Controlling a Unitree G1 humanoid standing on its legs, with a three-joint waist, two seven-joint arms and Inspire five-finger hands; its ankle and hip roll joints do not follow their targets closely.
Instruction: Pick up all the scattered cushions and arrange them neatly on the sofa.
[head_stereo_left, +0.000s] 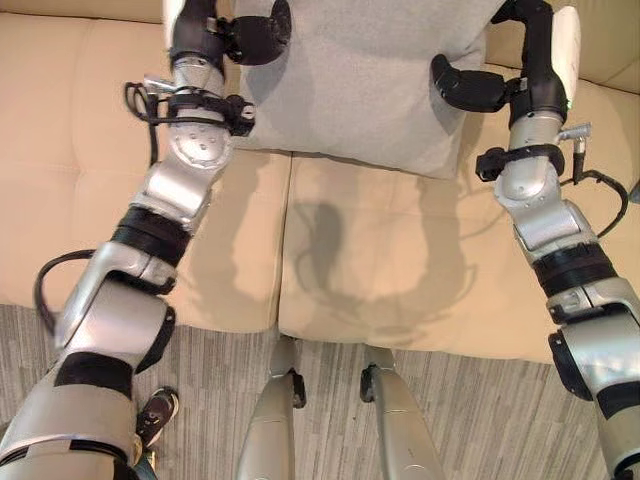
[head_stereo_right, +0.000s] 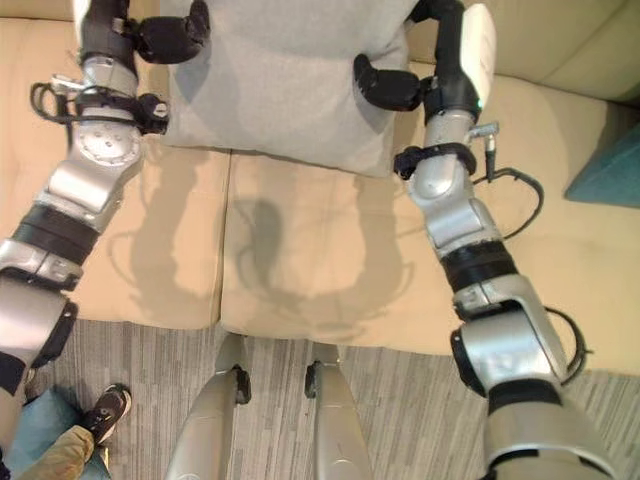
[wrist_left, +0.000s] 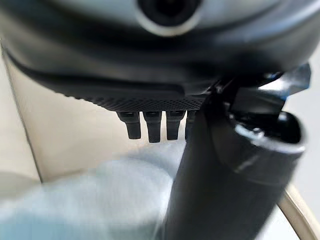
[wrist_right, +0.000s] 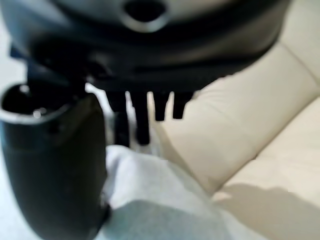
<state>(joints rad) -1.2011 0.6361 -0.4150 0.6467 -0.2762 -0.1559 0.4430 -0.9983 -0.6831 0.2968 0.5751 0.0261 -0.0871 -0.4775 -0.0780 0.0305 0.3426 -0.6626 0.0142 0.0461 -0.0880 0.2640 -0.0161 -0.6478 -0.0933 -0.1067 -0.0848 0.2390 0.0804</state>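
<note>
Beige sofa (head_stereo_left: 380, 270) under grey cushion (head_stereo_left: 360, 80)

A large grey fabric cushion (head_stereo_left: 360, 80) is sitting at the back of the beige leather sofa (head_stereo_left: 390, 270), straddling the seam between two seat pads. The robot's left hand (head_stereo_left: 250, 35) is gripping the cushion's left edge while the right hand (head_stereo_left: 475, 85) is gripping its right edge. A teal cushion (head_stereo_right: 610, 165) is lying far right on the seat. A person's black shoe (head_stereo_right: 105, 408) is standing on the striped grey carpet (head_stereo_right: 400, 400) before the sofa, lower left.
</note>
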